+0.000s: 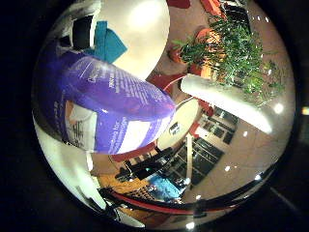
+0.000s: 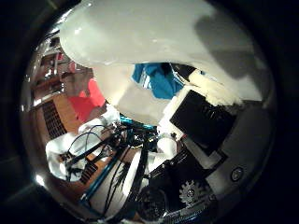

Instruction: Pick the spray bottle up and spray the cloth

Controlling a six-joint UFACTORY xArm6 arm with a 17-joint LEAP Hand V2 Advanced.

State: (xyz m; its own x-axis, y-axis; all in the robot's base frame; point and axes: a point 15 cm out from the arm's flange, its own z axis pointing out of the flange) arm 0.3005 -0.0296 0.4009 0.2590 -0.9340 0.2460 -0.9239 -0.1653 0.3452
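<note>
The spray bottle (image 1: 111,106) has a purple body with a white and purple label and lies right against my palm, filling much of the little finger side view. Its white upper part (image 2: 154,28) spreads across the thumb side view. My hand (image 2: 201,121) shows black and white finger parts curled beside the bottle, shut on it. The teal cloth (image 1: 108,43) lies crumpled on the round white table (image 1: 140,29), beyond the bottle and apart from it.
A green potted plant (image 1: 231,48) and a white pillar (image 1: 227,101) stand past the table. A second round table (image 1: 181,123) with red seats is further off. A red object (image 2: 86,102) sits on the wooden floor.
</note>
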